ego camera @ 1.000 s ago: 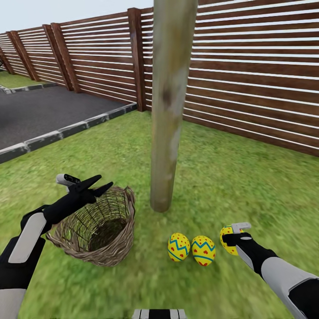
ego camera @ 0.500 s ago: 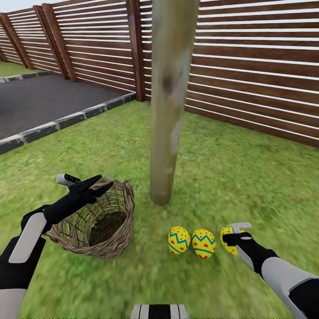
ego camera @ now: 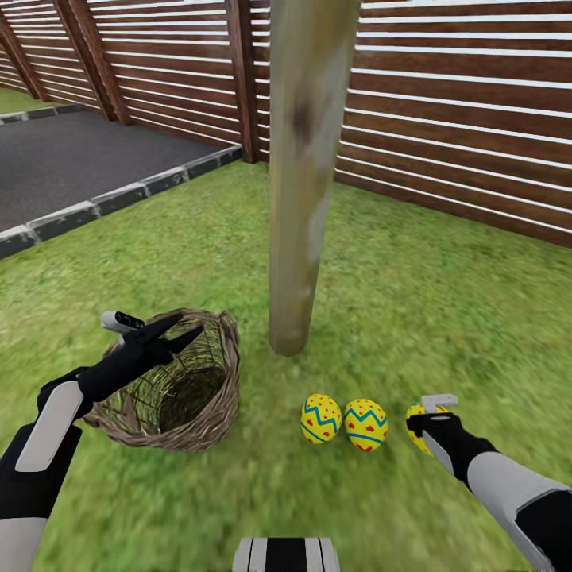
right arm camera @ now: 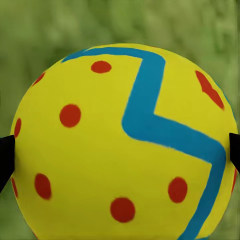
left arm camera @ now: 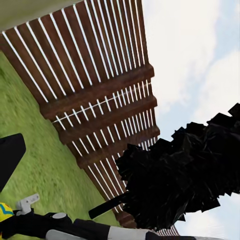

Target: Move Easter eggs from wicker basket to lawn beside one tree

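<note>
Third egg (ego camera: 416,423) is pinched by the right gripper (ego camera: 425,423) beside two eggs (ego camera: 321,419) near the tree (ego camera: 298,199); left gripper (ego camera: 176,332) is held spread over the wicker basket (ego camera: 208,401).

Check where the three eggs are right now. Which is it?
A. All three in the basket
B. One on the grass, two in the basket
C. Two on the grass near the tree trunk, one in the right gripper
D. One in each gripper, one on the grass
C: two Easter eggs lie on the lawn near the tree, and the right gripper holds the third egg; the wicker basket looks empty.
</note>
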Controlling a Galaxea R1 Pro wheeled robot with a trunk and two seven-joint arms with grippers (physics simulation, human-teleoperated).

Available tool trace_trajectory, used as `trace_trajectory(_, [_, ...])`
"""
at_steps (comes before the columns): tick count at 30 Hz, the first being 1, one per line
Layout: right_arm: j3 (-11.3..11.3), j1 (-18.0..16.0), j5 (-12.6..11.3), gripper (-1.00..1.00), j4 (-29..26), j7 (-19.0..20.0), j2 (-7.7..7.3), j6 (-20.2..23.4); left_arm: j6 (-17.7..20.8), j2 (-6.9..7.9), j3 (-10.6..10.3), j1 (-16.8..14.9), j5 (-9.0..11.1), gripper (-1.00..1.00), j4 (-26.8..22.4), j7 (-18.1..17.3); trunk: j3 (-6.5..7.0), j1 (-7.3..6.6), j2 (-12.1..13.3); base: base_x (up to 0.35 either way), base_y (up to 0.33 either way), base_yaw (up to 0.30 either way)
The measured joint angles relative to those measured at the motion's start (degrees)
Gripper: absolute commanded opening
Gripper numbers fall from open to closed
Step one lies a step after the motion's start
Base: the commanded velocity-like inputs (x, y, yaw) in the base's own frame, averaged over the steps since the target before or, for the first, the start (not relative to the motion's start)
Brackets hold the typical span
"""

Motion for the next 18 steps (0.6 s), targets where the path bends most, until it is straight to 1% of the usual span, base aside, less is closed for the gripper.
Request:
trace_trajectory(5, [0.08,-0.05,0.07,-1.0,-0.08,-0.05,0.2,-0.22,-0.05,-0.02,-0.05,0.0,-0.02,1.0,0.0,0.0,-1.11,0.13,-0.07,0.0,0.0,0.0])
trace_trajectory(9, [0.17,-0.06,0.15,-1.0,-0.09,-0.05,0.89,-0.27,-0.07,-0.02,-0.02,0.0,0.02,1.0,-0.01,0.0,-1.12,0.12,-0.07,0.002,0.0,0.0])
trace_trajectory(11, [0.18,-0.06,0.17,-1.0,-0.09,-0.05,0.94,-0.27,-0.06,-0.02,-0.03,0.0,0.01,1.0,0.05,0.0,-1.12,0.11,-0.07,0.168,0.0,0.0])
trace_trajectory(15, [0.18,-0.06,0.45,-1.0,-0.09,-0.05,0.99,-0.27,-0.05,-0.02,0.0,0.0,0.02,1.0,0.08,0.0,-1.11,0.09,-0.07,0.291,0.0,0.0])
trace_trajectory(18, [0.18,-0.06,0.61,-1.0,-0.09,-0.05,1.01,-0.27,-0.05,-0.02,0.0,0.0,0.02,1.0,0.08,0.0,-1.12,0.12,-0.07,0.078,0.0,0.0])
